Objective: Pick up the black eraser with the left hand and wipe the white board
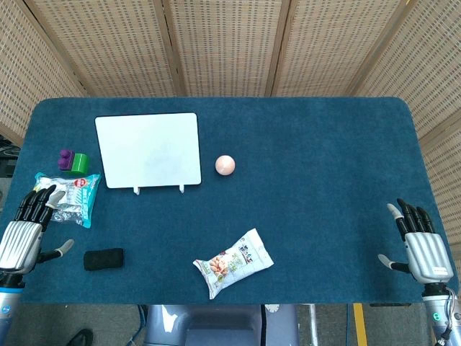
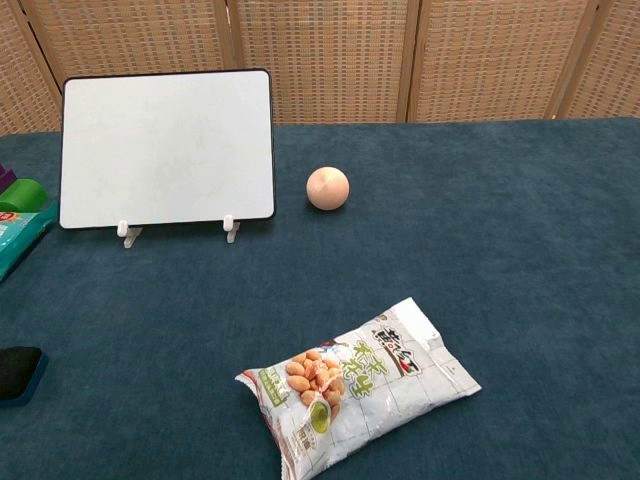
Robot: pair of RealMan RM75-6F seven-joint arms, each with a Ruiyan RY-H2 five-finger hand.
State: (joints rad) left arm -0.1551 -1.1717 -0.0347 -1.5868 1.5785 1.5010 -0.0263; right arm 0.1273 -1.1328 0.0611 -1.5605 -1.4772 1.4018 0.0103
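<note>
Left hand [image 1: 21, 241] at tabletop's [image 1: 324, 158] left edge, fingers [image 1: 34, 203] spread, holding nothing. Black eraser [image 1: 103, 259] flat on tabletop just beside left hand, not touching. White board [image 1: 148, 151] propped upright on small feet, far left. Right hand [image 1: 423, 249] at right edge, fingers apart, empty. Peanut packet [image 1: 233, 263] near front centre; pale ball [image 1: 225, 164] beside white board.

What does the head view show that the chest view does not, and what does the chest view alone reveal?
Only the head view shows the left robot hand and the right robot hand, both open. The chest view shows more clearly the white board standing upright on its feet. Both share the black eraser, the peanut bag, the ball and the blue table.
</note>
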